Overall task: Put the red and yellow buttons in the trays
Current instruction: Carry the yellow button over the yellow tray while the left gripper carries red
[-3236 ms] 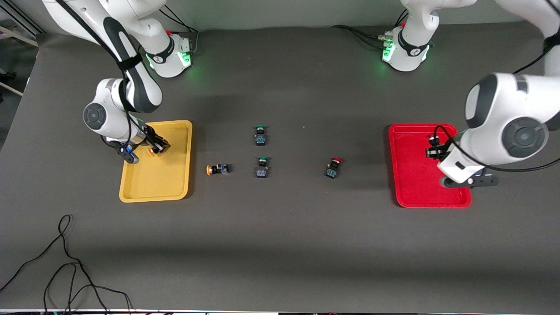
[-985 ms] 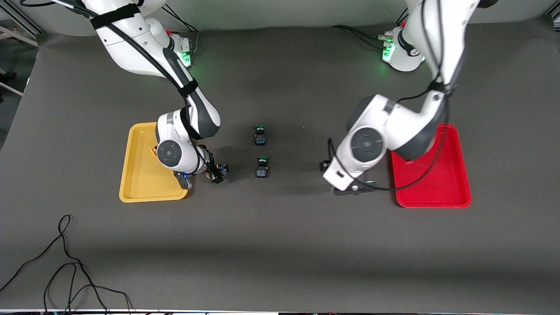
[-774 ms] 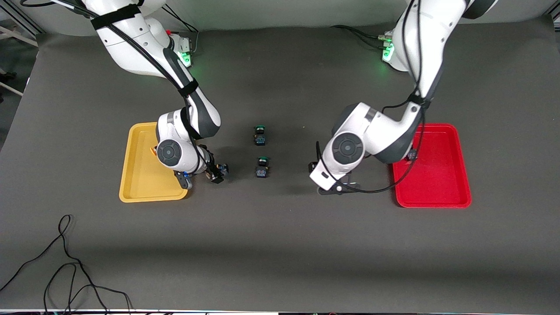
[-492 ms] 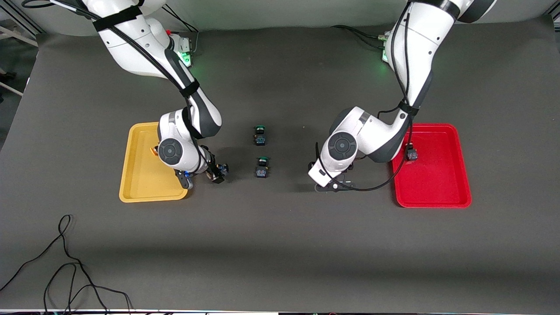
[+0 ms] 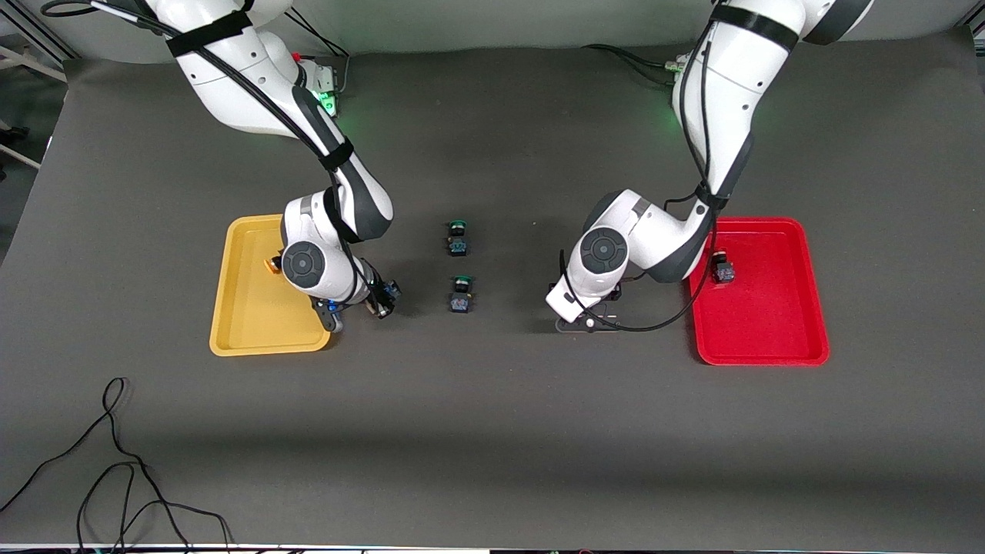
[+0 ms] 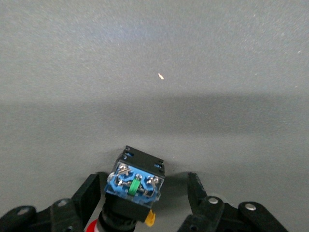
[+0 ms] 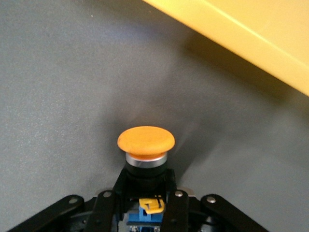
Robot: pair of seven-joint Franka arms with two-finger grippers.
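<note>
The right gripper [image 7: 145,195] has its black fingers [image 7: 108,203] pressed against both sides of the black body of a small push-button switch with a round orange-yellow cap [image 7: 146,139]. The cap points away from the wrist. The blue lower part of the switch is cut off at the frame edge. Whether this switch rests on the dark grey table mat [image 5: 492,431] or hangs just above it cannot be told. It sits just beside the rim of the shallow yellow plastic tray [image 7: 251,38], at the tray edge toward the left arm's end. In the front view the right gripper [image 5: 378,302] shows only partly under the arm's wrist.

A second orange-capped switch [image 5: 270,265] lies inside the yellow tray [image 5: 246,323], half hidden by the right arm.

The left gripper [image 6: 144,182] is spread wide around a black-and-blue switch with a red cap [image 6: 134,183]. One finger [image 6: 91,193] is close to the body and the other [image 6: 197,191] stands clear of it. Only a sliver of the red cap shows. In the front view the left arm's wrist hides this switch, which lies on the mat near the shallow red plastic tray [image 5: 769,331], toward the right arm's end from it.

Another red-capped switch [image 5: 723,271] stands in the red tray near its edge.

Two green-capped switches [image 5: 458,237] [image 5: 460,296] sit on the mat between the arms, one nearer to the front camera.
</note>
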